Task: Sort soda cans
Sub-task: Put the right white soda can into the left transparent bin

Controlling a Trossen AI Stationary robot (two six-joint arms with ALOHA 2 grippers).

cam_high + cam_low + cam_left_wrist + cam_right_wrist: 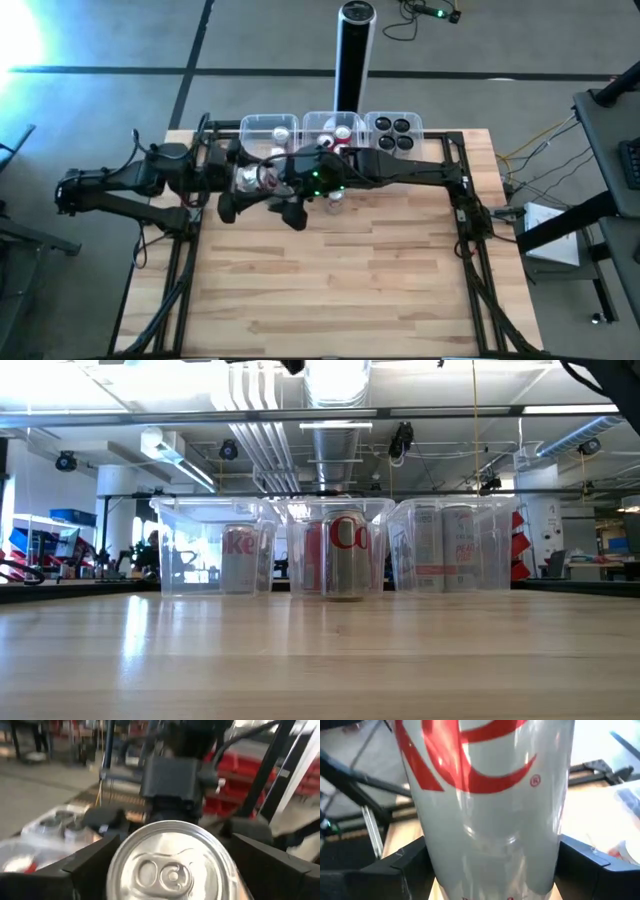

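A handover is under way above the surface [350, 290], just before the tubs [332, 130]: the silver can [170, 865] sits between the left hand [170, 870] and right hand [492, 865], the right closed around it. Its long axis lies roughly level, top facing the left wrist. Next, I judge, the left hand must back away so the right can carry it to a tub.

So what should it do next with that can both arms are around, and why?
Probably the left pincer should back off the silver can, leaving it to the right pincer, which grips its sides. Both sit just in front of the left tub, where another silver can already stands.
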